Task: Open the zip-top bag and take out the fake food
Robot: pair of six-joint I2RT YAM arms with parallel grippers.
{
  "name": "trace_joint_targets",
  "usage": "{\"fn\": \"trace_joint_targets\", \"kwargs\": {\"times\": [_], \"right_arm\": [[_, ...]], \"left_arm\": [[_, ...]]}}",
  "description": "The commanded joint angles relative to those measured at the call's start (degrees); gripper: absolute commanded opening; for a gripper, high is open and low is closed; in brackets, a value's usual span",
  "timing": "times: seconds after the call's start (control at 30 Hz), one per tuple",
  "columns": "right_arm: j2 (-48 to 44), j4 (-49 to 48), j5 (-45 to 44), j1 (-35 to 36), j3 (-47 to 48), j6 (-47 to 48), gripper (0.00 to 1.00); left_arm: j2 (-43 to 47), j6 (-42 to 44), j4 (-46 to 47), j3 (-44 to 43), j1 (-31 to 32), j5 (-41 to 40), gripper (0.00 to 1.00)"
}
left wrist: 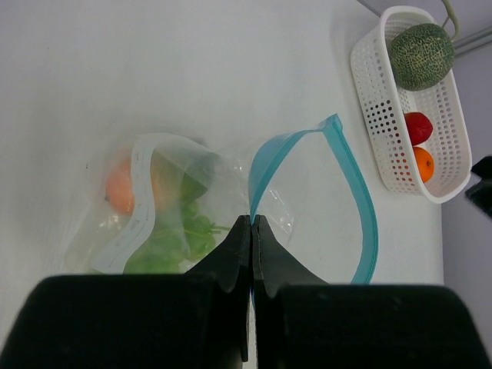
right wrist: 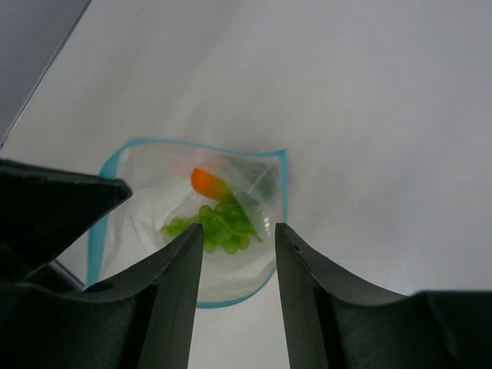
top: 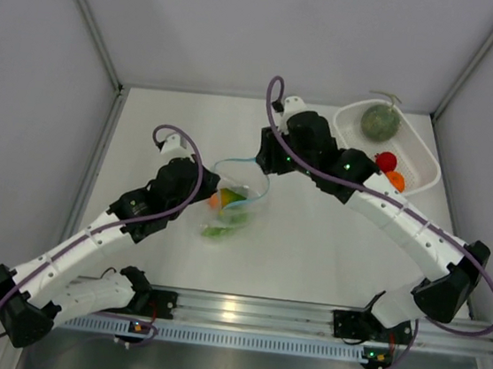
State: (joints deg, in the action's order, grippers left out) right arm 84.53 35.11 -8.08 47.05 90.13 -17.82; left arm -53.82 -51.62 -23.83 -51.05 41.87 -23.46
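- The white table [top: 309,263] carries everything; both arms reach from its near edge toward the middle.
- The white perforated basket [left wrist: 373,100] stands at the far right corner of the table, well apart from the bag. It holds three pieces of fake food.
- The zip-top bag [top: 251,185] is near the middle of the table, between the two grippers. Its mouth is open, and the light blue zip strip [left wrist: 350,165] makes a wide loop that is lifted up. The clear body lies crumpled on the table, with some fake food inside.
- The left gripper [left wrist: 251,223] is closed tight on the blue zip strip at one side of the mouth and holds that edge up.
- The right gripper [right wrist: 237,231] is above the open mouth on the other side. Its fingers are moderately apart, and I see nothing pinched between them.
- The grey-green melon [left wrist: 420,55] with a stem fills the far end of the basket.
- The leafy green piece [right wrist: 219,227] lies at the bottom of the bag.
- The red ball [left wrist: 417,127] is in the basket, just beside the melon.
- The orange ball [left wrist: 423,164] is at the near end of the basket, touching the red ball.
- The green-orange piece [right wrist: 207,183] is in the bag, against the leafy green piece.
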Motion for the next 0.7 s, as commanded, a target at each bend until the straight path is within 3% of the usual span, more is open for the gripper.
{"fn": "trace_joint_targets", "kwargs": {"times": [0.0, 0.27, 0.67], "right_arm": [[0.02, -3.12, 1.22, 5.67, -0.91, -1.33, 0.43], [4.93, -6.90, 0.95, 12.19, -3.73, -3.01, 0.41], [13.64, -11.03, 0.60, 12.45, -4.34, -0.02, 0.36]], "left_arm": [[0.03, -1.29, 1.86, -2.57, -0.03, 1.14, 0.00], [1.00, -2.17, 1.95, -2.48, -0.03, 1.40, 0.00], [1.79, -2.70, 1.86, -2.13, -0.03, 3.07, 0.00]]}}
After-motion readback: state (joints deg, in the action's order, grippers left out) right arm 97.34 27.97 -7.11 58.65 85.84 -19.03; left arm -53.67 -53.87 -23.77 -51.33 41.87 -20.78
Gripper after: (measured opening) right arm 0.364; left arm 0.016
